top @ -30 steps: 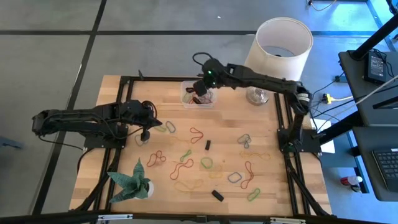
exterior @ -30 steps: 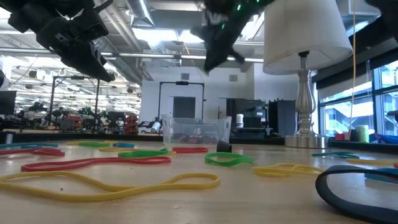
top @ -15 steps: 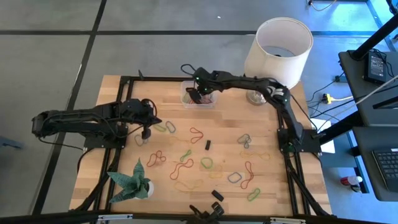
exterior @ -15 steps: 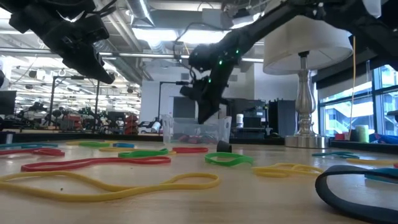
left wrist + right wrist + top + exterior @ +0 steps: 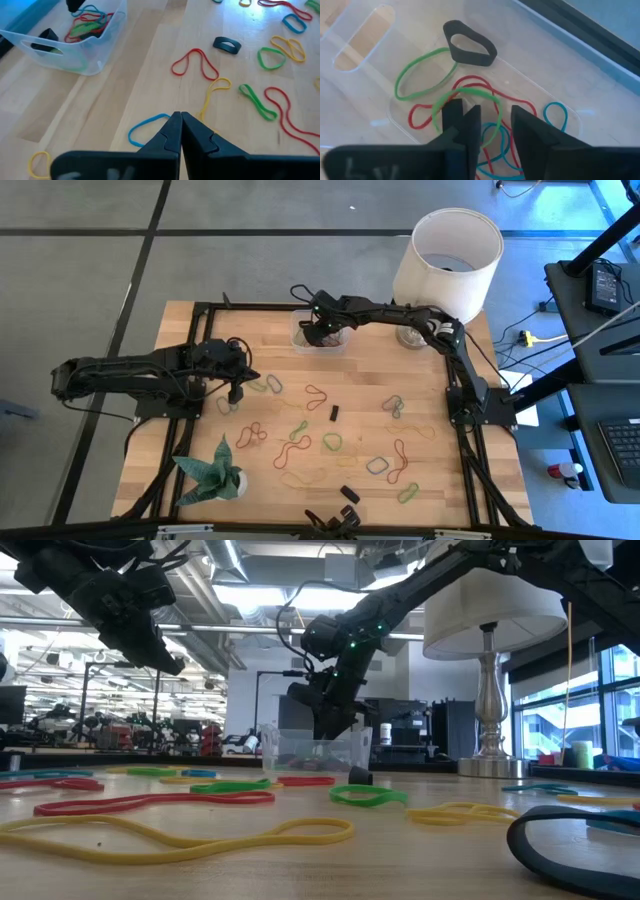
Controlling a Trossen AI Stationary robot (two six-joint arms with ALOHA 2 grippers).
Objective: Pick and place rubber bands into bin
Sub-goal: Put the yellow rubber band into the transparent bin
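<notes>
Right gripper [image 5: 490, 132] sits low over the bin [image 5: 320, 340], fingers slightly parted with nothing between them — judged a drop position, so whatever falls lands inside the walls. Bin is at the bench's [image 5: 440, 480] far edge, just beside the lamp base [image 5: 413, 334]. In the bin: green, red and blue rubber bands [image 5: 470, 107] plus two dark ones [image 5: 469, 49].

Left gripper [image 5: 180, 131] hangs pressed together, holding nothing, over the bench well apart from the bin, just above a blue band [image 5: 145, 130] — likely staged for the next pick. Many bands remain scattered on the bench beyond the bin.
</notes>
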